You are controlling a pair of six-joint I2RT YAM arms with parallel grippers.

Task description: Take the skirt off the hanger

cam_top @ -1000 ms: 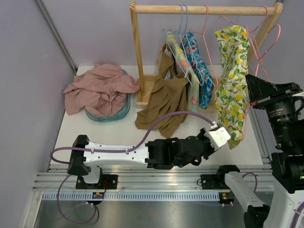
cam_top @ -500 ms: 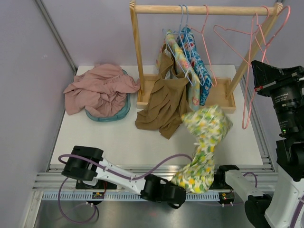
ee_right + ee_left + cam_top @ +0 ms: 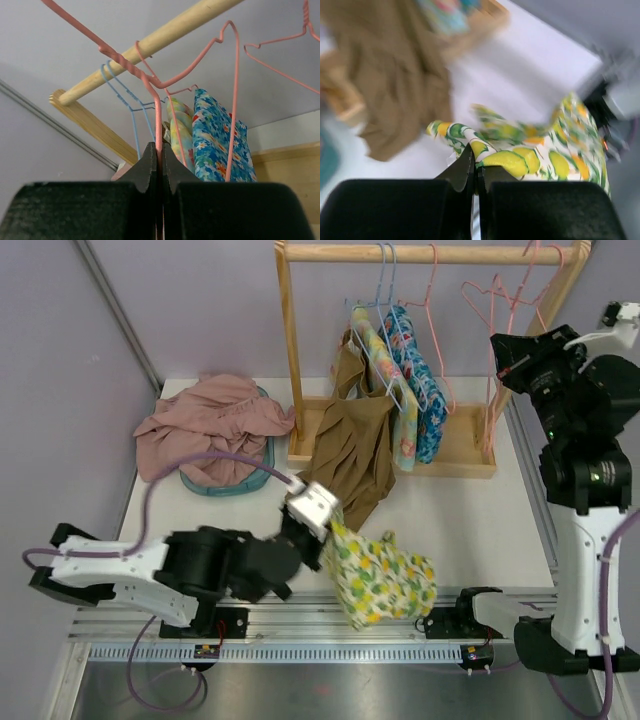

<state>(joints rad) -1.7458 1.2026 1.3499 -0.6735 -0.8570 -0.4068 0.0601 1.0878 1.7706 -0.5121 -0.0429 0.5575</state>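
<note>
The skirt (image 3: 385, 578) is white with a yellow lemon and green leaf print. It hangs bunched from my left gripper (image 3: 328, 527) over the table's front edge, off the hanger. In the left wrist view my left gripper (image 3: 475, 159) is shut on a fold of the skirt (image 3: 555, 150). My right gripper (image 3: 503, 352) is high at the right, shut on the wire of a bare pink hanger (image 3: 489, 400) below the wooden rod (image 3: 430, 254). In the right wrist view the gripper (image 3: 160, 150) pinches the pink hanger (image 3: 155, 107).
The wooden rack's base (image 3: 462, 455) stands at the back centre. A brown garment (image 3: 350, 450) and floral garments (image 3: 420, 390) hang on blue and pink hangers. A pink cloth pile (image 3: 210, 425) lies in a teal basin (image 3: 252, 476) at back left.
The skirt came off the pink hanger. My left arm swung it from the right front to the centre front. My right gripper moved back with the bare hanger toward the rod.
</note>
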